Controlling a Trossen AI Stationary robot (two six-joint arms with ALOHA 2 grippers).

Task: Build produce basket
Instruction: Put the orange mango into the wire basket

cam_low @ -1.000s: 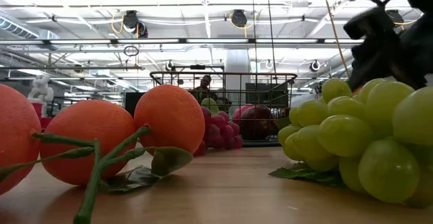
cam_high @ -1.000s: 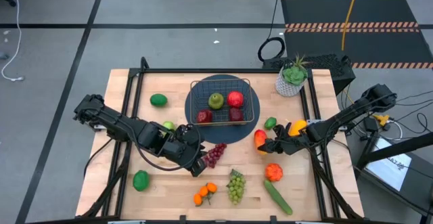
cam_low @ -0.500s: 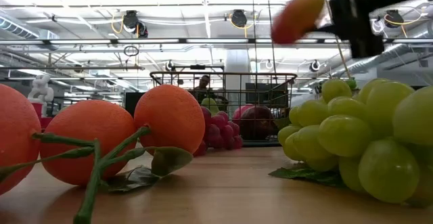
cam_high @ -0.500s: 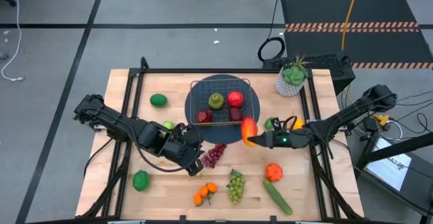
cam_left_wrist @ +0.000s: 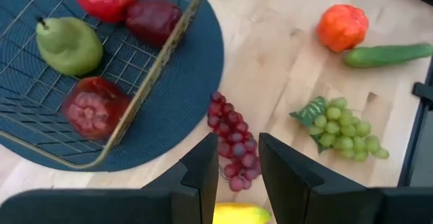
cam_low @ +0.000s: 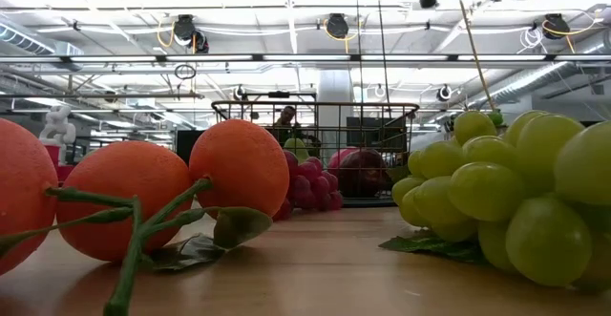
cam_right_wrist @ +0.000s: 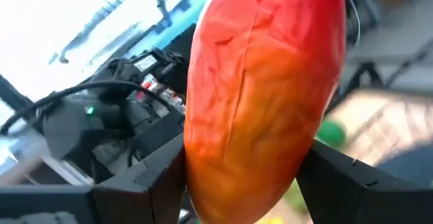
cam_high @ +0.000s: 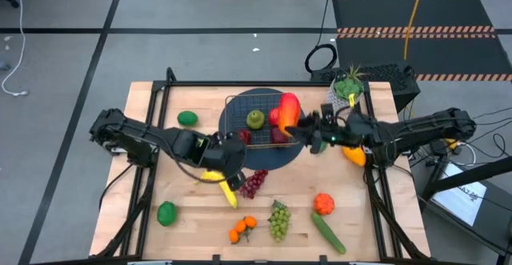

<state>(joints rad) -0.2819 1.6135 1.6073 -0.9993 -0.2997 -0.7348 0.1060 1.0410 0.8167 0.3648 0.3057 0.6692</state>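
Note:
The wire-mesh basket (cam_high: 298, 142) stands on a round dark mat and holds a green pear (cam_high: 254, 119) and several red fruits. My right gripper (cam_high: 299, 126) is shut on a red-orange mango (cam_high: 287, 109) above the basket's right part. My left gripper (cam_high: 227, 166) is empty and partly open near the mat's near-left edge, above the purple grapes (cam_high: 254, 182). In the left wrist view the gripper (cam_left_wrist: 238, 143) looks down on the grapes (cam_left_wrist: 233, 143) and the basket (cam_left_wrist: 145, 92). A banana lies on the table beyond my left gripper's two fingers; only a yellow patch (cam_left_wrist: 233, 214) shows far back between them. In the high view the banana's end (cam_high: 232, 202) sticks out toward the near edge. My right gripper pinches the mango between its two fingers (cam_right_wrist: 145, 183) on its two long sides (cam_right_wrist: 203, 176). It comes level from the table's right. The mango is lifted clear above the basket, its free end (cam_high: 288, 101) pointing toward the far edge.
On the near part of the table lie oranges (cam_high: 242, 229), green grapes (cam_high: 278, 219), an orange pepper (cam_high: 323, 203), a cucumber (cam_high: 328, 233) and a lime (cam_high: 166, 213). Another lime (cam_high: 187, 118) lies far left. A yellow pepper (cam_high: 353, 154) and a potted plant (cam_high: 346, 90) are at the right.
My right gripper has risen and carried the mango from the mat's right side toward the far left, over the basket. My left gripper has drawn back from the near edge toward the mat, and the banana now shows below it.

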